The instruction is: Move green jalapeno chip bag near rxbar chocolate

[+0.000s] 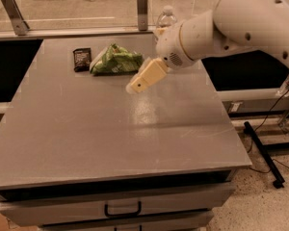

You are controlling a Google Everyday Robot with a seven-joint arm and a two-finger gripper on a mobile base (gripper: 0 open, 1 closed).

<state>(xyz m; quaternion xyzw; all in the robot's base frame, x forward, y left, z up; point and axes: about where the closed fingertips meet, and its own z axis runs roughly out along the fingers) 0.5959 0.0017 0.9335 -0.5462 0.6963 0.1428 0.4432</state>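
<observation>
The green jalapeno chip bag [115, 60] lies crumpled on the grey table [111, 129] at the back, left of centre. The rxbar chocolate [82, 58], a small dark bar, lies flat just to the bag's left, a small gap apart. My gripper [136, 85] hangs above the table to the right and front of the bag, clear of it and holding nothing. Its cream fingers [147, 76] point down-left. The big white arm [231, 23] comes in from the upper right.
A clear plastic water bottle [166, 19] stands at the table's back edge, partly behind the arm. A glass railing with metal posts [142, 6] runs behind the table. Drawers with a handle [123, 210] sit under the front edge.
</observation>
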